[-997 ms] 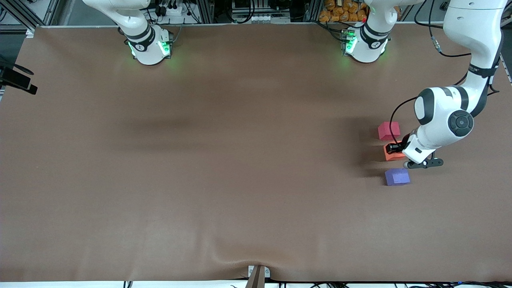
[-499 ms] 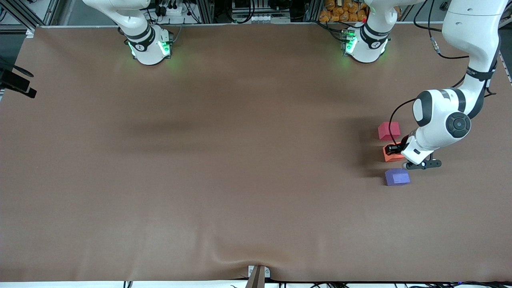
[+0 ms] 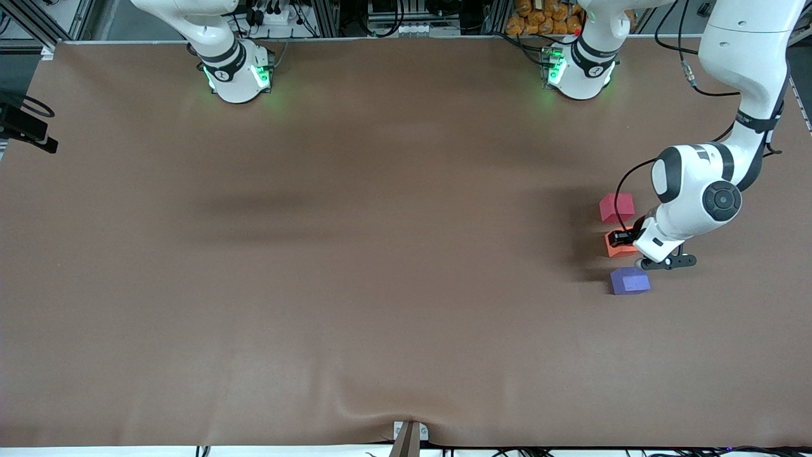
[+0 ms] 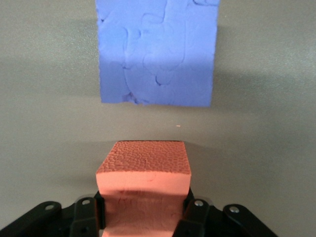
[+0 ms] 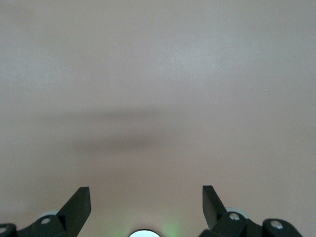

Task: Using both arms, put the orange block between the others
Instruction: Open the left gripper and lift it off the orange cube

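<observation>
My left gripper is shut on the orange block, holding it low over the table in the gap between the two others. The pinkish-red cube lies farther from the front camera, and the blue-purple cube nearer to it. In the left wrist view the orange block fills the left gripper, with the blue-purple cube just ahead of it and a strip of bare table between them. My right gripper is open over bare table and shows at the left edge of the front view.
A brown cover spans the table. Both arm bases stand along the edge farthest from the front camera. My right gripper sticks in at the right arm's end. A small bracket sits at the nearest edge.
The left arm's elbow and wrist have shifted slightly, lowering the orange block a little. The two other cubes have not moved.
</observation>
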Available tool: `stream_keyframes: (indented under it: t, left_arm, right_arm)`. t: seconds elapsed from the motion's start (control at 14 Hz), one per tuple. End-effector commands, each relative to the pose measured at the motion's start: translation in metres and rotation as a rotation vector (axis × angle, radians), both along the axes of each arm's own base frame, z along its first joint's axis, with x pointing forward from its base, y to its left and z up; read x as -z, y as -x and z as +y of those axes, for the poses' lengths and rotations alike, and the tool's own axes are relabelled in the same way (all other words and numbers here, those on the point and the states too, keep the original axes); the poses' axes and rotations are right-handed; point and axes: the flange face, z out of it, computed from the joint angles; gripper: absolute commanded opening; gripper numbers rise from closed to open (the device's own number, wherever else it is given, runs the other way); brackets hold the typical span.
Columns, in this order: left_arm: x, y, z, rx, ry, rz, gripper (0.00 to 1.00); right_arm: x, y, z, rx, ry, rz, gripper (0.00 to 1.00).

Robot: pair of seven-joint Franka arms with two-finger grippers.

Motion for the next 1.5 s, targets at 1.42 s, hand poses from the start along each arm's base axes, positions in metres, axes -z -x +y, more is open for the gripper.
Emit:
stream_keyframes:
  t: [1.42]
  left_arm:
    - [-0.242,-0.063,-0.019,0.052,-0.024,-0.071,1.0]
  right_arm:
    - [-0.002,0.003,0.0,0.064,-0.006,0.006,1.0]
